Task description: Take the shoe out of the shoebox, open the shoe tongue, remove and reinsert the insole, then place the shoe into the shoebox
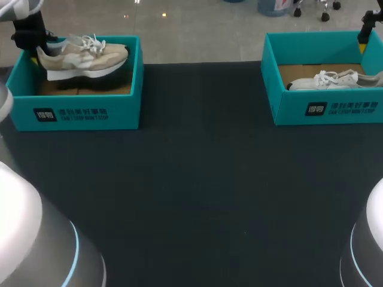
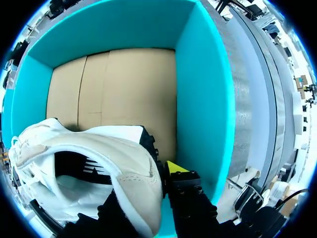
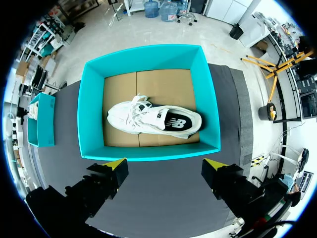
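One dark insole (image 3: 178,122), inside white shoe (image 3: 141,116), shows only from right wrist.

Black print on left shoebox (image 1: 78,113) front, likewise right shoebox (image 1: 341,109), letter logo on white shoe (image 3: 154,119)

Left gripper (image 1: 38,50) grips the beige shoe (image 1: 84,55) at the heel, toe pointing away from the fingers, sole raised off the left shoebox (image 1: 78,111) floor. I see a white shoe (image 1: 335,79) lying in the right shoebox (image 1: 326,110), just below my right gripper (image 1: 362,36).
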You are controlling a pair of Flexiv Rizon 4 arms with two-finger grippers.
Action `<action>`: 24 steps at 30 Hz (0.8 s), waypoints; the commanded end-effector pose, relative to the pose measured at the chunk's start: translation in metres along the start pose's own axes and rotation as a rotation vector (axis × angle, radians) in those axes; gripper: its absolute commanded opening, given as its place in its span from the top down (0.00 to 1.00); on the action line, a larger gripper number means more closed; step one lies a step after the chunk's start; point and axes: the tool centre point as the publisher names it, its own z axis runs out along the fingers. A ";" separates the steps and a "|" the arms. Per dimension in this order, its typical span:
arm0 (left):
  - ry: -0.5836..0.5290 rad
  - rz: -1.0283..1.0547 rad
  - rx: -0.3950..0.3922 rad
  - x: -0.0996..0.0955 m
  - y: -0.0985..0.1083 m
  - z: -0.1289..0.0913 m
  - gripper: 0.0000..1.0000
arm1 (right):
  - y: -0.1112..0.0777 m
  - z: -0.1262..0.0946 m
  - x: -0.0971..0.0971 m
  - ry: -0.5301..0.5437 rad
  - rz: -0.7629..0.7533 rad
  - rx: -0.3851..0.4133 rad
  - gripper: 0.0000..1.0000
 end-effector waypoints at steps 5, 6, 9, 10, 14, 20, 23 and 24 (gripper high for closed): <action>0.047 -0.001 -0.015 0.004 -0.007 -0.073 1.00 | 0.000 0.000 0.000 0.001 0.000 -0.001 0.00; 0.054 0.003 -0.020 0.004 -0.008 -0.080 1.00 | 0.000 0.000 0.000 0.001 0.000 -0.001 0.00; 0.068 0.001 -0.022 0.006 -0.007 -0.100 1.00 | 0.000 0.000 0.000 0.001 0.000 -0.001 0.00; 0.069 0.000 -0.023 0.007 -0.007 -0.106 1.00 | 0.000 0.000 0.000 0.001 0.000 -0.001 0.00; 0.074 0.009 -0.043 0.010 -0.009 -0.131 1.00 | 0.000 0.000 0.000 0.001 0.000 -0.001 0.00; 0.093 -0.010 -0.090 0.015 -0.010 -0.159 1.00 | 0.000 0.000 0.000 0.001 0.000 -0.001 0.00; 0.101 -0.024 -0.113 0.017 -0.010 -0.169 1.00 | 0.000 0.000 0.000 0.001 0.000 -0.001 0.00; 0.097 -0.026 -0.118 0.017 -0.010 -0.172 1.00 | 0.000 0.000 0.000 0.001 0.000 -0.001 0.00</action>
